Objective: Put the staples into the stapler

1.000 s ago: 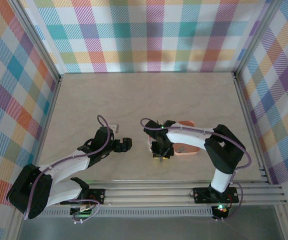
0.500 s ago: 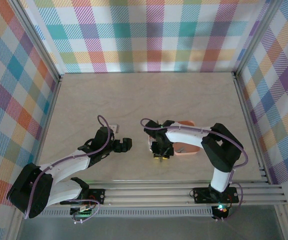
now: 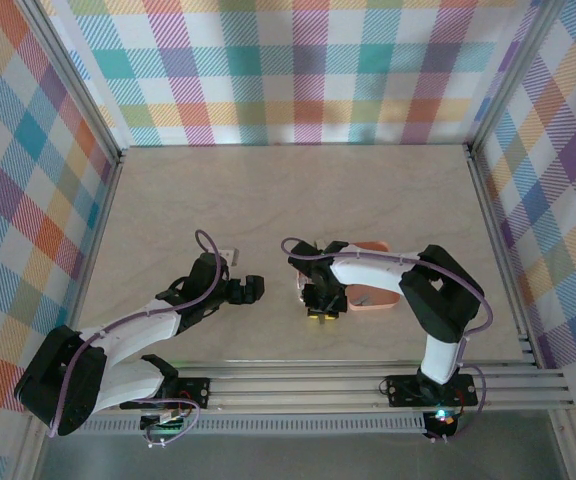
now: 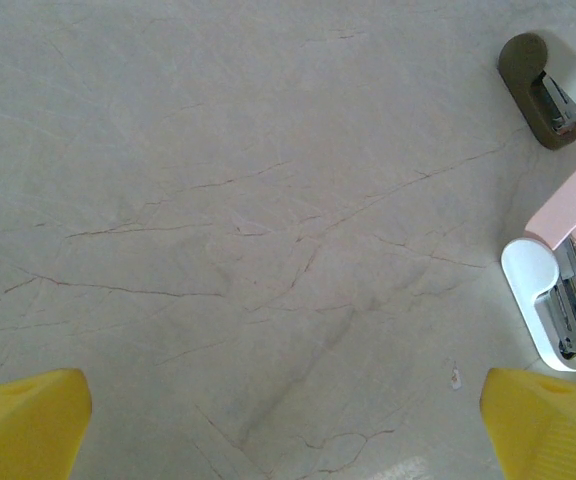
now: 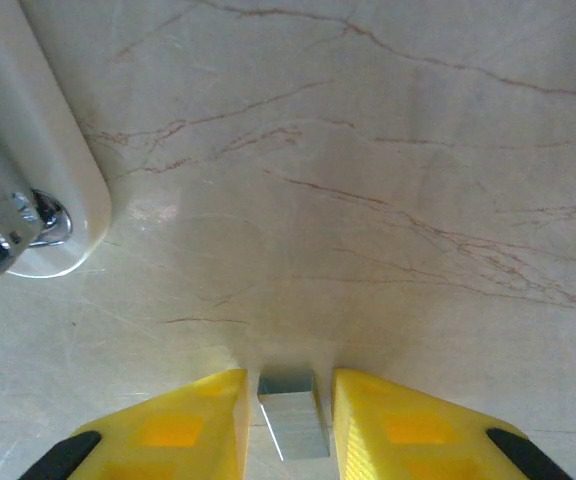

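On the table (image 3: 298,200), my right arm's elbow has swung a little inward over the past second. Its gripper (image 3: 325,312) has kept its place just beside the salmon tray (image 3: 380,303). My left arm has not shifted. Its gripper (image 4: 288,430) hangs with jaws wide apart and nothing between them.

The stapler (image 4: 566,215) lies open, ahead of those jaws and off to their right. From the right wrist, its pale base (image 5: 28,170) sits ahead and to the left of the right jaws.

The real change is small: the right jaws have drawn in around a short strip of the staples (image 5: 293,412), which stands squarely between the yellow fingers (image 5: 183,425). I cannot tell whether the pads are actually gripping it, as thin slivers seem to remain on either side. I judge the pickup is nearly secured, and carrying the strip to the stapler's channel is still to come.
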`<state>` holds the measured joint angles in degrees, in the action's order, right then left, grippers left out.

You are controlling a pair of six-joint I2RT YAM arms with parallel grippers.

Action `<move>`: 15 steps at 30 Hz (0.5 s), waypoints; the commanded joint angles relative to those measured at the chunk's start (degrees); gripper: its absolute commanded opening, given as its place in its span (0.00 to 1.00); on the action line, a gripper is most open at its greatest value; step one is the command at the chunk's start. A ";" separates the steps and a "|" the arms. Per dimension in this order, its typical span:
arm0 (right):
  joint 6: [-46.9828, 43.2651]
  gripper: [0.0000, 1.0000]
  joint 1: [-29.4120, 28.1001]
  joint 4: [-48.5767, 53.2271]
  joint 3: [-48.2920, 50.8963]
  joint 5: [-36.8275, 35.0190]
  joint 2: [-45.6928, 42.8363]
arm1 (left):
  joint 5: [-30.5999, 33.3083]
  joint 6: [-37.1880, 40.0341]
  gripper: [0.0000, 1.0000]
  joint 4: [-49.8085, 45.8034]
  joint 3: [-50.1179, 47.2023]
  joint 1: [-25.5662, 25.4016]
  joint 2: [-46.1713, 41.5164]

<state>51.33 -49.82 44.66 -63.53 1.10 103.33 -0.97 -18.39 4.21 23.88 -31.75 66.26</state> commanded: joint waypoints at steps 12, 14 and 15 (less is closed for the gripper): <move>0.38 0.19 0.37 -2.71 3.73 -1.90 -0.39 | 0.40 0.73 1.00 -0.91 0.96 -0.41 -0.23; 0.83 0.19 0.42 -4.86 5.49 -3.35 -2.59 | 0.35 0.53 1.00 -0.53 0.65 -0.42 -0.09; 1.14 0.19 0.37 -5.91 6.37 -4.20 -3.75 | 0.26 0.46 1.00 -0.36 0.53 -0.42 -0.01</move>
<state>51.44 -49.76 41.67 -60.40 0.51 100.97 -0.95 -18.39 4.23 23.88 -31.75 66.26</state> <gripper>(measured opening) 0.192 0.996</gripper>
